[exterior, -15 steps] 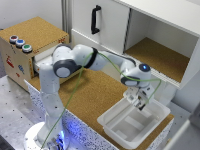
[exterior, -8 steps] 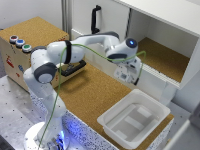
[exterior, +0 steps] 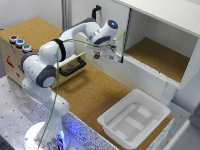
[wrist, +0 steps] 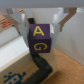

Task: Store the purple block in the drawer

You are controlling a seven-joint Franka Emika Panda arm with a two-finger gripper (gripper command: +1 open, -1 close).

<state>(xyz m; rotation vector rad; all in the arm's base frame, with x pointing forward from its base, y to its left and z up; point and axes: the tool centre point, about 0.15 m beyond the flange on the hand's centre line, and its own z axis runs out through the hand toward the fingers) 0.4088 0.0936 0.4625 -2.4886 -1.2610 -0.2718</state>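
Note:
In the wrist view the purple block [wrist: 39, 40], with yellow letters on its faces, sits clamped between my two fingers [wrist: 22, 22]. My gripper [exterior: 107, 55] is shut on it and hangs in the air just to the exterior view's right of the drawer [exterior: 79, 61]. The drawer is pulled out of the cork-topped box [exterior: 15, 55]. Its black bar handle [exterior: 72, 68] faces outward. Below the block the wrist view shows the handle [wrist: 44, 66] and part of the drawer's white inside [wrist: 11, 50]. In the exterior view the block shows small and dark between the fingers.
Three coloured buttons [exterior: 20, 43] sit on the box top. A white plastic tub [exterior: 132, 120] lies at the exterior view's lower right. Behind the gripper stands a big white cabinet [exterior: 165, 30] with an open cork-floored compartment and a vertical black handle [exterior: 95, 10].
The gripper has carried the block from above the white tub toward the exterior view's left, past the cabinet front, and now holds it near the open drawer.

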